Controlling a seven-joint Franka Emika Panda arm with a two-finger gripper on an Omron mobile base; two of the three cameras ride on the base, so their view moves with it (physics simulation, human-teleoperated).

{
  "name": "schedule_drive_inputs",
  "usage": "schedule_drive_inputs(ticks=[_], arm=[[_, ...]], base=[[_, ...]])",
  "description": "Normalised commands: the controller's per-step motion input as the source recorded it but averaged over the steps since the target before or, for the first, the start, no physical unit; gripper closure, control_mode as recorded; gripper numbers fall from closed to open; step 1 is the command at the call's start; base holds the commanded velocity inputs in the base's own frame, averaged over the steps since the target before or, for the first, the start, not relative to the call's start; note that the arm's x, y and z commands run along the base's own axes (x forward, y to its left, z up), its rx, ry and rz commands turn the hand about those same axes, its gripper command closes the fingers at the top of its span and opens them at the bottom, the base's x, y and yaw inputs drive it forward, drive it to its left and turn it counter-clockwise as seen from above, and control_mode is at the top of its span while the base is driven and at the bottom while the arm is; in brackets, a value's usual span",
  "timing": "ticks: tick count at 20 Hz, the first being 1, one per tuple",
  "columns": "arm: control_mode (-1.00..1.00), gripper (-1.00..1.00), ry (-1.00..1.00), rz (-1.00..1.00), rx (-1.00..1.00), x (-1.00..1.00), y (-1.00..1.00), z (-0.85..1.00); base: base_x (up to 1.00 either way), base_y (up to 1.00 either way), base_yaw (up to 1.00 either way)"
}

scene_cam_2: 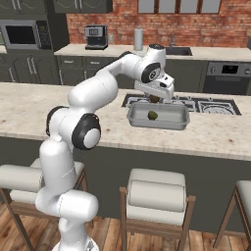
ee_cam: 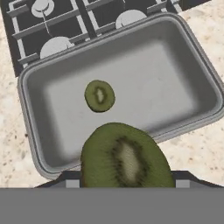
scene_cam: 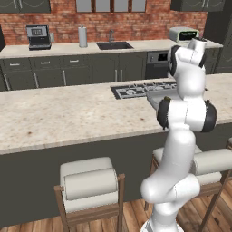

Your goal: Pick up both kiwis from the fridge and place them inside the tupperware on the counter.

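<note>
Item: second kiwi (ee_cam: 124,157), clamped in the half-open claw (scene_cam_2: 155,98), hanging above the tupperware's (ee_cam: 30,113) 6 o'clock rim on the surface (scene_cam_2: 215,132). First kiwi (ee_cam: 99,96) lies inside. Risk: release so near the rim could bounce the fruit out.

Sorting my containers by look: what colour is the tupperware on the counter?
Grey, slightly translucent; the tupperware shows best in the hand view.

arm: we reach forward from our base, elbow bent, wrist turned down | gripper (scene_cam_2: 155,99): we point it downward, jaws part-spread and clamped on a kiwi (ee_cam: 124,157) | height: we hold the hand raised.
</note>
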Motion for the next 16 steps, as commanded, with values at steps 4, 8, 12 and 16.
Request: schedule_drive_inputs(ticks=[4,8,12,16], arm=[[-1.00,1.00,0.00,0.00,0.00,0.62,-0.20,-0.44],[-1.00,1.00,0.00,0.00,0.00,0.47,-0.17,-0.44],[-1.00,1.00,0.00,0.00,0.00,0.40,-0.14,-0.42],[-1.00,1.00,0.00,0.00,0.00,0.41,-0.10,-0.34]], base=[[0.00,0.00,0.00],[0.00,0.00,0.00],[0.00,0.00,0.00],[0.00,0.00,0.00]])
